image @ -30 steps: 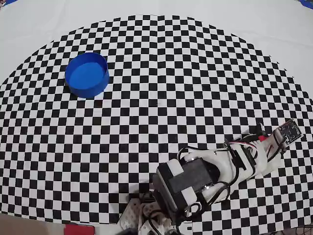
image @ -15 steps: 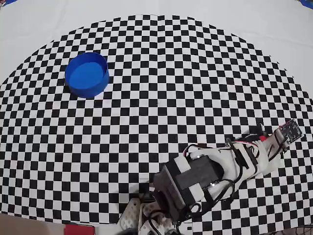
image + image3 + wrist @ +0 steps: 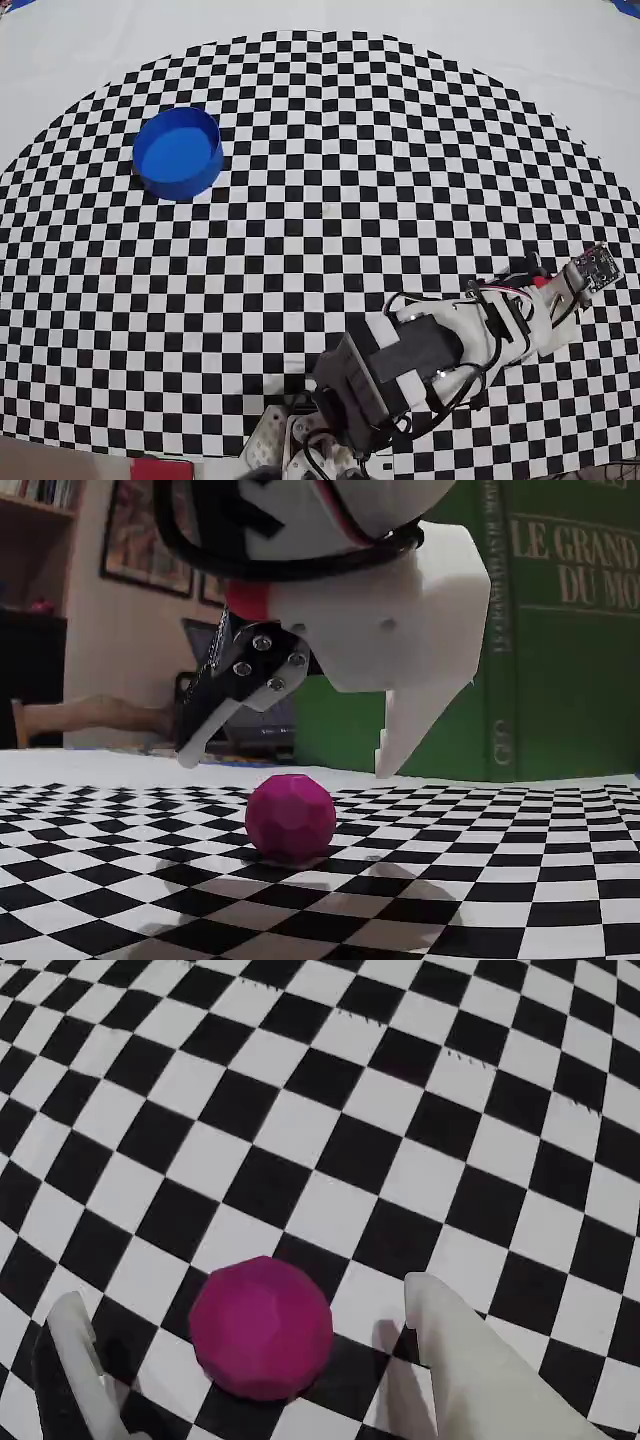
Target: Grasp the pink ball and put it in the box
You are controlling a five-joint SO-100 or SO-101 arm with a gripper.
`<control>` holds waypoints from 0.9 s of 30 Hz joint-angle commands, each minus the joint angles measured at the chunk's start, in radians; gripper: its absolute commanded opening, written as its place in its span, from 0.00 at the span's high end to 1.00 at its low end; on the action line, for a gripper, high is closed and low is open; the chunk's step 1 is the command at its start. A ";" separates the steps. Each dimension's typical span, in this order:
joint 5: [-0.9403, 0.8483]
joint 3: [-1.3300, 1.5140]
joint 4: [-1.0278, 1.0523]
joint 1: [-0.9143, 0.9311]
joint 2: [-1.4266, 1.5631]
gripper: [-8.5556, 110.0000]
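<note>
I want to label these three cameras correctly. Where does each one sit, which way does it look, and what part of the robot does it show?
Overhead view: above the checkered mat, facing straight down; shows the arm at lower right and the blue tub; the ball is hidden.
Wrist view: rides on the arm, looking down and forward past the white fingers at the pink ball.
Fixed view: at table level, looking sideways; the open claw hangs above the ball.
Shared: wrist and fixed views both show the ball between the fingers; all show the mat.
</note>
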 commanded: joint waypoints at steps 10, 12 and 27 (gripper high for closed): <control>-0.008 -0.063 -0.005 0.009 -0.031 0.61; -0.008 -0.069 -0.005 0.009 -0.038 0.61; -0.008 -0.101 -0.005 0.006 -0.083 0.61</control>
